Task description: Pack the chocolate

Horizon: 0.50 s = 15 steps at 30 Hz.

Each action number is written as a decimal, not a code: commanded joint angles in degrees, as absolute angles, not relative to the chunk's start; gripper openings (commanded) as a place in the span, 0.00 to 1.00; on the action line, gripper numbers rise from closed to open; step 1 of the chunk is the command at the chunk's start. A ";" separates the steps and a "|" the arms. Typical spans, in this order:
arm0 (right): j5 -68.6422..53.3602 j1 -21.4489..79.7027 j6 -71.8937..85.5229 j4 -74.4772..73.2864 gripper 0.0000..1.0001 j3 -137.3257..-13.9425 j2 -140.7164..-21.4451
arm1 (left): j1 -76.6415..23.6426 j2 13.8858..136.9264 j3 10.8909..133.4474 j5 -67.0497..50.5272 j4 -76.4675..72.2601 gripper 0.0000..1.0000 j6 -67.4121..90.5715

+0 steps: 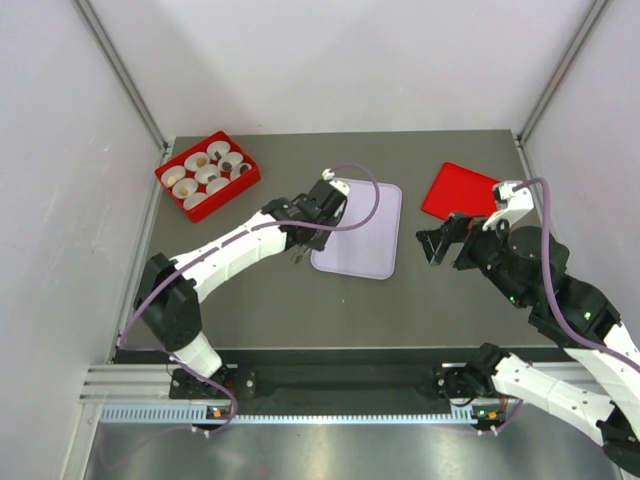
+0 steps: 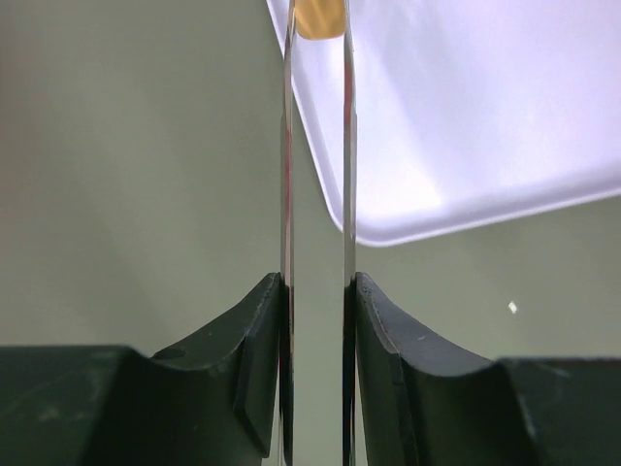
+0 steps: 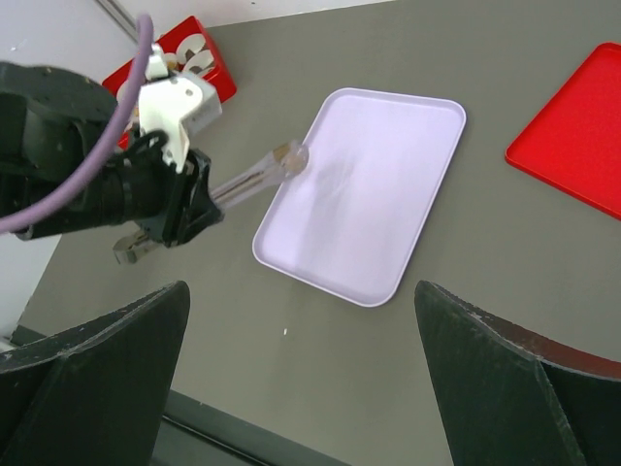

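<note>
The table is matt and smooth, without sheen. The tray is smooth plastic with a soft gloss. The left gripper has thin, mirror-bright fingers, perhaps polished metal, on matt black plastic mounts. The caramel chocolate looks smooth and satiny. White fluted paper cups sit in a glossy red plastic box.

One golden caramel piece is pinched between the tips of my left gripper, top centre of my wrist view. More chocolate pieces, dark and tan, sit in the red box, upper left overhead.
</note>
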<state>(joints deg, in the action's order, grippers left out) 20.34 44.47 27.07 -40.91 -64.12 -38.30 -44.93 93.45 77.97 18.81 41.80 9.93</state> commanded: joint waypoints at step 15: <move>21.80 44.56 25.84 -39.73 1.00 -63.02 -37.00 | -23.39 97.74 93.52 20.65 40.17 0.33 10.98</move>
